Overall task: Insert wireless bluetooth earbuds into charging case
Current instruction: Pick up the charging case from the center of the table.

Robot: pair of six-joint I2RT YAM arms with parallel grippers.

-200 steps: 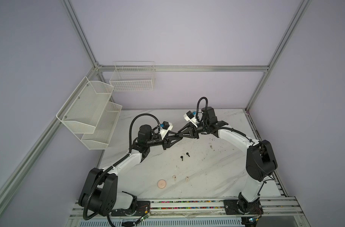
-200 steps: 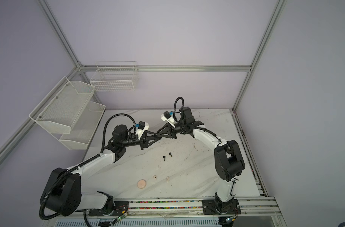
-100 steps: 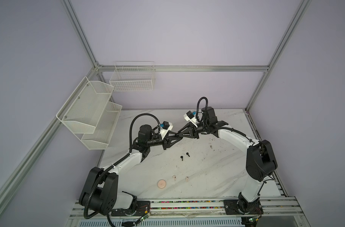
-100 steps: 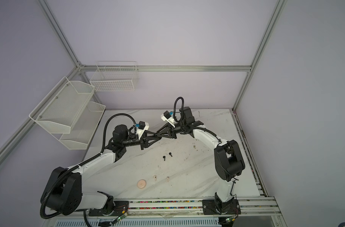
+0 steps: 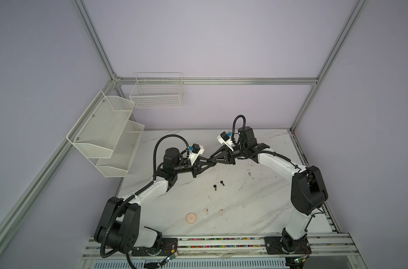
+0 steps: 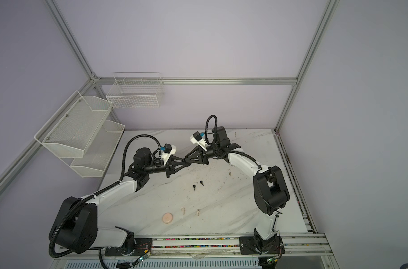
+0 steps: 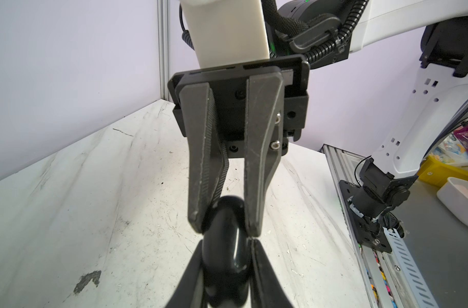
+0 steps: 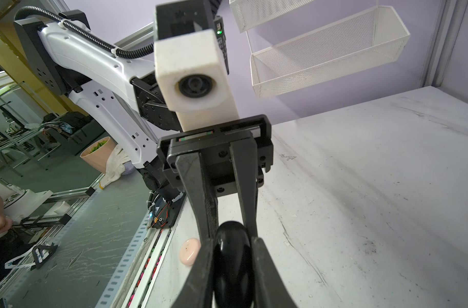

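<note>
Four buds point(image 5: 218, 185) lie loose on the table point(image 5: 256, 209); one black case point(image 7: 225, 261) is pinched from two sides.
In both top views the left gripper point(image 5: 211, 162) and right gripper point(image 5: 211, 159) meet tip to tip above the table. The black buds point(image 6: 194, 187) lie near them, the cream buds point(image 6: 183, 210) and cream case point(image 6: 167, 218) well apart. Left wrist view: both grippers are closed on the glossy black case. Right wrist view: the same double grip, with the cream case point(image 8: 189, 252) on the table behind.

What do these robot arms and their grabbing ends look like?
The left arm and right arm are white shells with bulky black joints and ribbed black cables. The left pincer and right pincer are black, each two long tapering fingers with ridged inner faces.
</note>
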